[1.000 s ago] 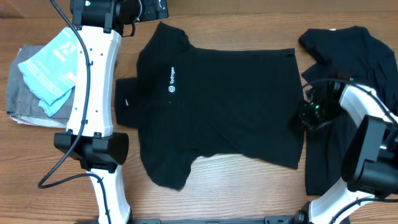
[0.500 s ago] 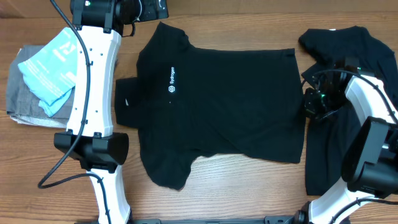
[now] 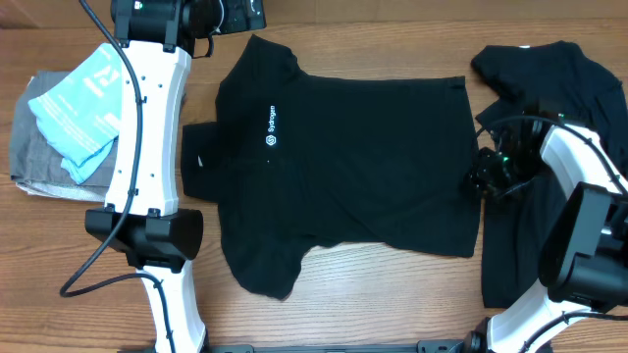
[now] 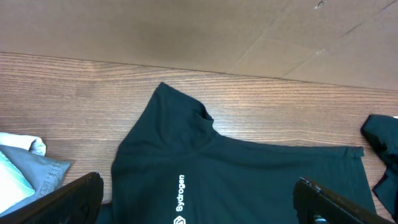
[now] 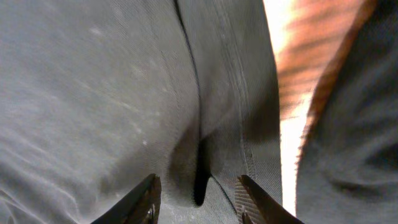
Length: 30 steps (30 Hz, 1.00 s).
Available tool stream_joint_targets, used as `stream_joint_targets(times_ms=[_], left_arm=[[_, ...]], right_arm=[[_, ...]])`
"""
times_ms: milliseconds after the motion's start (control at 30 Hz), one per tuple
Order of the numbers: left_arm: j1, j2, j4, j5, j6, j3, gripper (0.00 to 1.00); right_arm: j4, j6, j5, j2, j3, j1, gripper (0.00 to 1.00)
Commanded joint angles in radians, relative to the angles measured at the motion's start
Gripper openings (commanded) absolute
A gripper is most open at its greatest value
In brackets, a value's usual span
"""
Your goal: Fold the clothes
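The right arm bends in low at the worktop's (image 3: 392, 314) right side. Its gripper (image 3: 488, 176) is at the polo's (image 3: 343, 167) hem, fingers (image 5: 146, 196) partly apart astride a raised fold. The left gripper (image 4: 198, 186) hangs wide open and empty near the polo's far sleeve. The polo lies flat mid-worktop, and a second black garment (image 3: 559, 78) lies beneath the right arm.

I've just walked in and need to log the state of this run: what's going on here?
The right gripper is down at the hem of the black polo shirt, its fingers open astride a ridge of fabric. The shirt lies spread flat, with no fold made yet. The left gripper hangs open off the cloth, touching nothing. A second black garment lies crumpled on the right.
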Motion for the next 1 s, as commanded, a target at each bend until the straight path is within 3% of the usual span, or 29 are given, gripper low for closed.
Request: stream_joint_targets(times_ms=[0,433,533,600,967], left_arm=[[0.005,0.002,0.003,-0.006,-0.01,-0.002,1.0],[0.005,0.002,0.003,-0.006,-0.01,-0.002,1.0],[0.005,0.002,0.003,-0.006,-0.01,-0.002,1.0],[0.005,0.002,0.003,-0.006,-0.01,-0.002,1.0],[0.005,0.002,0.003,-0.006,-0.01,-0.002,1.0]], right_arm=[[0.019,0.028,-0.039,-0.003,-0.023,0.009,0.38],[0.084,0.029,-0.056,-0.002,-0.049,0.038,0.32],[0.097,0.029,-0.056,-0.002,-0.052,0.041,0.21],[0.1,0.029,-0.056,-0.002,-0.05,0.041,0.04],[0.097,0.036,-0.055,-0.002,0.057,-0.006,0.04]])
